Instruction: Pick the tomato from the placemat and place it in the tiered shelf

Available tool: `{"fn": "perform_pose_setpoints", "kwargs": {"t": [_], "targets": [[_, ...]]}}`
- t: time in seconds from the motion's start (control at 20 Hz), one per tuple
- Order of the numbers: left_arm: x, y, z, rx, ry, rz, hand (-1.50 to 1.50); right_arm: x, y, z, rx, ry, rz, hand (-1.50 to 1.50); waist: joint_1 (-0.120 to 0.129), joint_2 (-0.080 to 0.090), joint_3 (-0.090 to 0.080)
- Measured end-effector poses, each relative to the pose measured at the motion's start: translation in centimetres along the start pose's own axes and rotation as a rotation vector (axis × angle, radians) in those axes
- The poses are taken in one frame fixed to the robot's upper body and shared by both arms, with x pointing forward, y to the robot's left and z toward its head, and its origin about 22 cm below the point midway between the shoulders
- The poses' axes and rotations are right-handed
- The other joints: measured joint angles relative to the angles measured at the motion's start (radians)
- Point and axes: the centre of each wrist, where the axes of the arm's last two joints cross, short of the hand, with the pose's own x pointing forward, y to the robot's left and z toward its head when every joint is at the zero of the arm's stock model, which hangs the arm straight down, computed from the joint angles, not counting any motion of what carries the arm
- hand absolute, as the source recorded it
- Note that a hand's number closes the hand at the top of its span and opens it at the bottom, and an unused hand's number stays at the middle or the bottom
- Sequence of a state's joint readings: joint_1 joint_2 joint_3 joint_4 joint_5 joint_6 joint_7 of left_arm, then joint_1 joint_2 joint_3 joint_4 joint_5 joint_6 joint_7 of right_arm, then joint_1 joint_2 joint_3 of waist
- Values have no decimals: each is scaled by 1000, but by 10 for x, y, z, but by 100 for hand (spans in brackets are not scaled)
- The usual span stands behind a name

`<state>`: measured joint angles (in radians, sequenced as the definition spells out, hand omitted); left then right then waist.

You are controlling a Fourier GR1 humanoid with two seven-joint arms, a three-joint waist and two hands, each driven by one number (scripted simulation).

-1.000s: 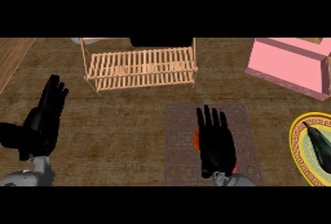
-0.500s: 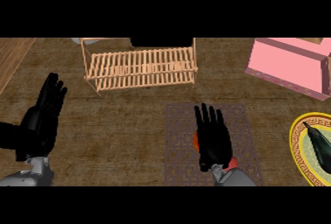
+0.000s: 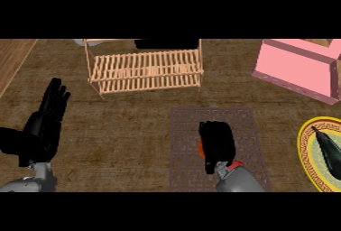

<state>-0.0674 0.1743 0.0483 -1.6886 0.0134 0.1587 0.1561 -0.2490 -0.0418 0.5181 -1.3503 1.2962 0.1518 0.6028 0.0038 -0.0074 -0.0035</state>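
Observation:
A grey patterned placemat [image 3: 248,131] lies on the counter in front of me. My right hand [image 3: 217,145] rests on it with its fingers curled down over the tomato [image 3: 200,148]. Only an orange-red sliver of the tomato shows at the hand's left side. The wooden tiered shelf [image 3: 145,68] stands at the back, left of centre, well beyond the hand. My left hand [image 3: 44,125] stays open at the left edge, fingers up, away from the mat.
A pink box [image 3: 298,67] sits at the back right. At the right edge, a yellow-rimmed plate [image 3: 307,151] holds a dark object [image 3: 328,149]. A black item stands behind the shelf.
My right hand's fingers, stretched out flat before, have curled down round the tomato. The left hand has barely moved.

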Motion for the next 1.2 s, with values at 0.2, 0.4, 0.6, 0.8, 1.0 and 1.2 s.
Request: {"fn": "perform_pose_setpoints", "kwargs": {"t": [0.2, 0.4, 0.6, 0.8, 1.0, 1.2], "targets": [[2, 1, -2, -2, 0, 2, 0, 1, 4, 2, -65, -32, 35, 150, 0, -5, -2], [1, -6, 0, -17, -4, -2, 0, 23, 3, 6, -57, -38, 34, 150, 8, -1, -4], [4, -15, -2, -52, -15, 7, 0, 45, 1, 19, 13, -9, -29, 150, 45, 6, -6], [5, -20, -5, -71, -20, 8, 0, 71, -13, 32, 63, -23, -179, 150, 69, 15, 1], [8, -23, -7, -77, -19, 7, 0, 94, -39, 47, 38, -84, -287, 150, 78, 14, 3], [7, -22, -8, -73, -14, 4, 0, 104, -76, 56, -69, -148, -438, 150, 74, 8, 3]]}}
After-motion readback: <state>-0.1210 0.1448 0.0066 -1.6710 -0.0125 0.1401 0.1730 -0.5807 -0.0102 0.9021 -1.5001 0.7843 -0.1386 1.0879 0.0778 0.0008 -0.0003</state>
